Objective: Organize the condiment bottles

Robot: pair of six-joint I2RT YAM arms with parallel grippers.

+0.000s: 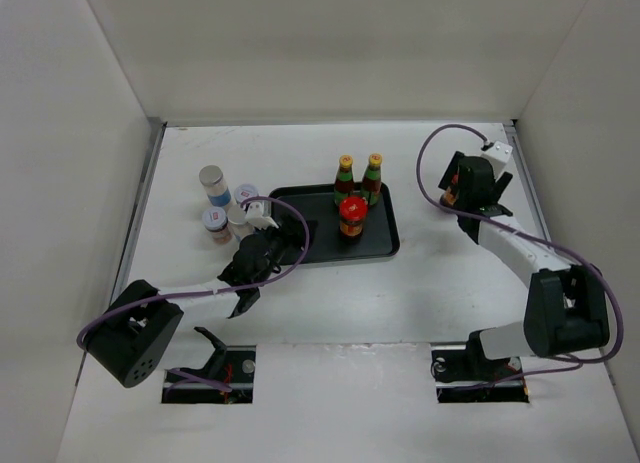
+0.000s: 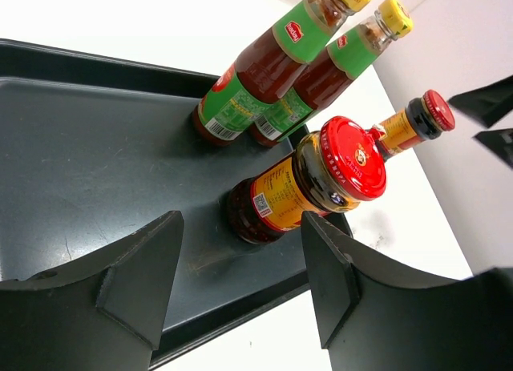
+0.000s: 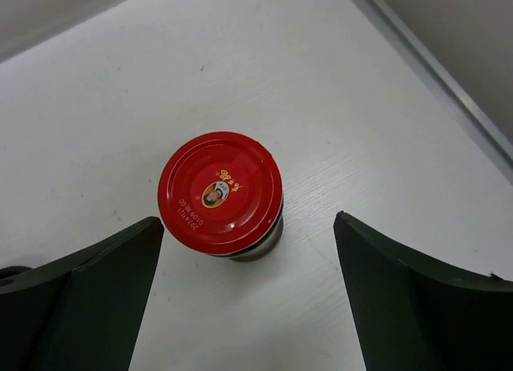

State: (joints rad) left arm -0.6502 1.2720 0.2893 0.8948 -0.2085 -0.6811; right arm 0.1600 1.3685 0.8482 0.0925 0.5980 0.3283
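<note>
Red-lidded glass jar (image 3: 220, 193), upright on the white table (image 3: 361, 106) right of the flat black tray (image 1: 385, 233), is centred directly beneath the spread, empty right gripper (image 3: 247, 227); the left gripper (image 2: 240, 227), likewise released, is farther off.

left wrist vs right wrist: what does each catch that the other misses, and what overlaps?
Left wrist only: the black tray, with the two green-necked bottles and a red-lidded jar standing on it, plus the open left pincer.
Right wrist only: the table's edge rail.
Both: the open right pincer, and the second red-lidded jar, off the tray on the white table, seen top-down from the right wrist and far off, side-on, from the left.
</note>
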